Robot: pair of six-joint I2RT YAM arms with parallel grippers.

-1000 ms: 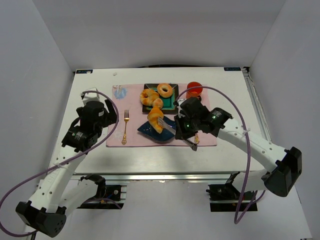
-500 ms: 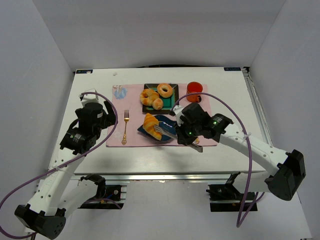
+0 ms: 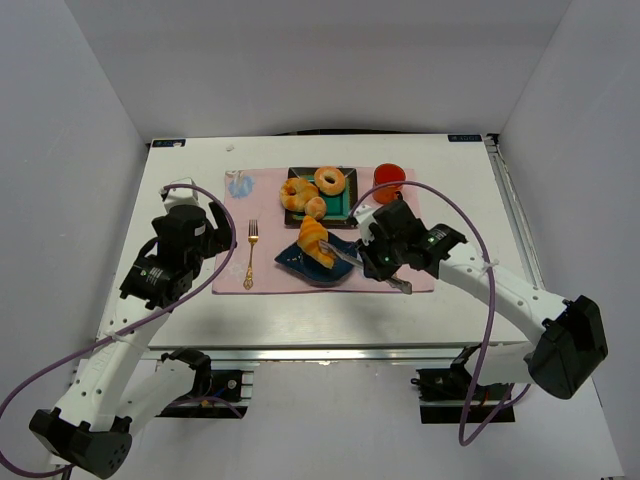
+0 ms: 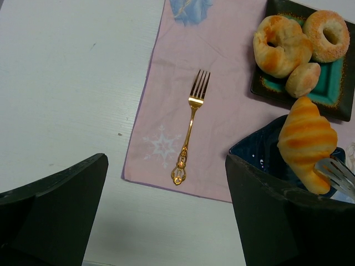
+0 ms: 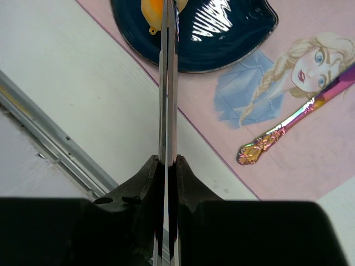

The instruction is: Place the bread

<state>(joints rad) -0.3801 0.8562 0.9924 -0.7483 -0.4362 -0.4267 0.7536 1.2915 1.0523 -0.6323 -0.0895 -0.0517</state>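
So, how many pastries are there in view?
4: a curled croissant, a doughnut and a small bun on the square tray; the bread at the blue plate.

Seen from my remote station, the white desk (image 3: pixel 200 160) fills the middle of the overhead view, its painted boards bare down the left and right sides. A pink place mat (image 3: pixel 268 200), printed with pale snowflakes, lies flat at its centre. A red cup (image 3: pixel 388 178) stands at the mat's upper right corner; whether it stands on cloth or desk I cannot tell. A small label (image 3: pixel 168 143) marks the desk's upper-left corner.
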